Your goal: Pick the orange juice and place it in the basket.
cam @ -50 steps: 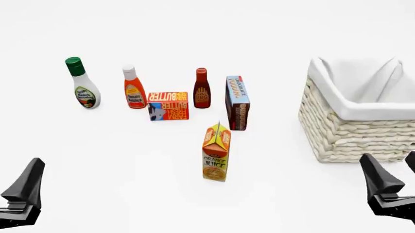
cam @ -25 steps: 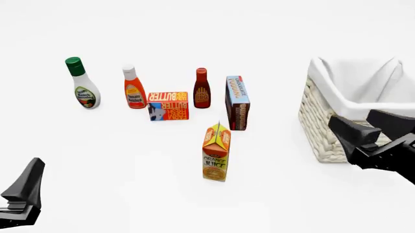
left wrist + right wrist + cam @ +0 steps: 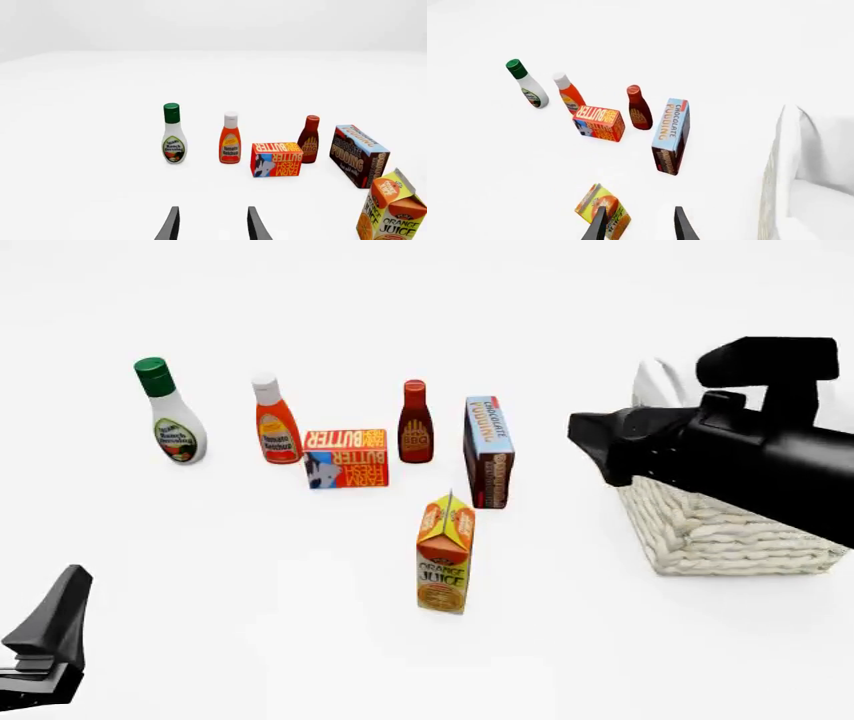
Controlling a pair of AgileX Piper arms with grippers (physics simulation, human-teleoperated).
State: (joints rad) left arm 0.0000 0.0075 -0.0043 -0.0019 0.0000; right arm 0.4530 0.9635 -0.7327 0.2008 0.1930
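The orange juice (image 3: pixel 445 555) is a tall orange and yellow gable-top carton standing upright near the table's middle. It also shows in the left wrist view (image 3: pixel 393 214) and in the right wrist view (image 3: pixel 603 210). The basket (image 3: pixel 721 528), woven wicker with white cloth lining, stands at the right, partly hidden by my right arm; its rim shows in the right wrist view (image 3: pixel 779 165). My right gripper (image 3: pixel 590 443) is open and empty, raised above the table, to the right of and higher than the carton. My left gripper (image 3: pixel 51 628) is open and empty, low at the near left.
Behind the carton stands a row: a ranch bottle with green cap (image 3: pixel 170 420), an orange-red ketchup bottle (image 3: pixel 276 425), a flat butter box (image 3: pixel 347 458), a dark red sauce bottle (image 3: pixel 415 425) and a chocolate pudding box (image 3: pixel 487 450).
My right arm has risen from the near right corner and swung up and left, now in front of the basket. The left arm and the groceries have not moved.
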